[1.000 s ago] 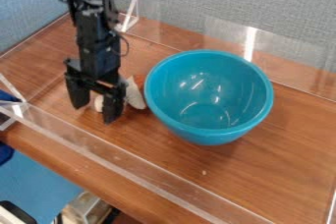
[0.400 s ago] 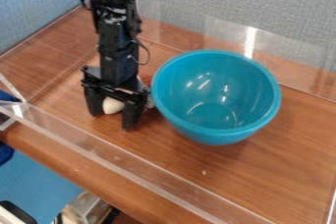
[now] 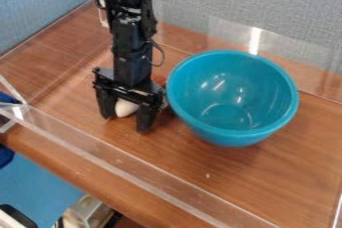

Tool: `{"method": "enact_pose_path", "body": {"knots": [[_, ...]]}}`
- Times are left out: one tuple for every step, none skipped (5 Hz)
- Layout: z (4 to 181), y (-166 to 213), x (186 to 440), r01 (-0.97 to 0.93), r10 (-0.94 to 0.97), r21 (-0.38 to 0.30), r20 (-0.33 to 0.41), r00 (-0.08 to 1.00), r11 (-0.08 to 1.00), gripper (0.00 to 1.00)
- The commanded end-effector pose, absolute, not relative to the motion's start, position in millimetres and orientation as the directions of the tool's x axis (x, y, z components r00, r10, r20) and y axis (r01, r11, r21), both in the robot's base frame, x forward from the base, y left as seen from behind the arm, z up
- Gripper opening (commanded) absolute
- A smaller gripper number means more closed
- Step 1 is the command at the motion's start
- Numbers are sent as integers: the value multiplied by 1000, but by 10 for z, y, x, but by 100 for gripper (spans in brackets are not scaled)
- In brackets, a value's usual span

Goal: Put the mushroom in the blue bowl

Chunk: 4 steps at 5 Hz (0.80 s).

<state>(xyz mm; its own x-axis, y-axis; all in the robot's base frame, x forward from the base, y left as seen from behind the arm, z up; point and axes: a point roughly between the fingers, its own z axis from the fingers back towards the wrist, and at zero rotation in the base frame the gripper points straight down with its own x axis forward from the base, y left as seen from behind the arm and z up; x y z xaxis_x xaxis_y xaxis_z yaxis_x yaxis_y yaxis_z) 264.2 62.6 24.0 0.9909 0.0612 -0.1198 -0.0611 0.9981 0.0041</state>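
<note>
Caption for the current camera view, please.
Black gripper, open, straddles a pale mushroom on the wooden table, left of the blue bowl.

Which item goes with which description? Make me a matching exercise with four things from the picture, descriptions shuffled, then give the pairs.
1. Bowl
2. Gripper
3. Mushroom
4. Table

A. between the dark fingers, pale part showing
B. brown surface under the bowl
C. glossy blue-green, right of the gripper in the picture
D. black, reaching down from above

Pairs: 1-C, 2-D, 3-A, 4-B
</note>
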Motion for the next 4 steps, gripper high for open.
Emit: {"method": "enact_pose_path", "body": {"knots": [[383,575,2779,-98,99,14,-55,994,995,0],[365,591,2777,-103,104,15,-55,993,995,0],[348,550,2696,-105,106,18,-54,993,994,0],[356,510,2616,-109,110,22,-50,993,994,0]]}}
